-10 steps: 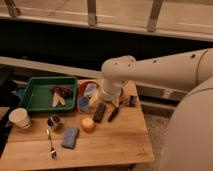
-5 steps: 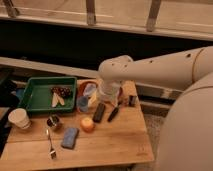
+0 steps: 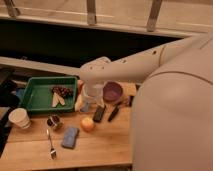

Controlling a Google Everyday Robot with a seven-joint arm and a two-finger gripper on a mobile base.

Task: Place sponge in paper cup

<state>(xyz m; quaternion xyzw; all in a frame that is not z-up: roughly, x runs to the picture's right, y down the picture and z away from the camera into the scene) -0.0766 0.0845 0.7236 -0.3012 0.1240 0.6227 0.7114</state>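
Note:
The blue sponge [image 3: 70,137] lies flat on the wooden table [image 3: 105,147], near the front and left of the middle. The cream paper cup [image 3: 20,118] stands upright at the table's left edge, well left of the sponge. My gripper [image 3: 86,103] hangs from the white arm [image 3: 125,67] over the back middle of the table. It is beside the green tray's right end, above and behind the sponge and touching neither it nor the cup.
A green tray [image 3: 30,98] with food pieces sits at the back left. A purple bowl [image 3: 113,92], two dark bars [image 3: 99,113], an orange fruit [image 3: 87,123], a small metal can [image 3: 53,121] and a fork [image 3: 51,145] are on the table. The robot's white body fills the right.
The arm's elbow and the gripper have shifted a little to the left. The sponge, cup and other objects have not moved.

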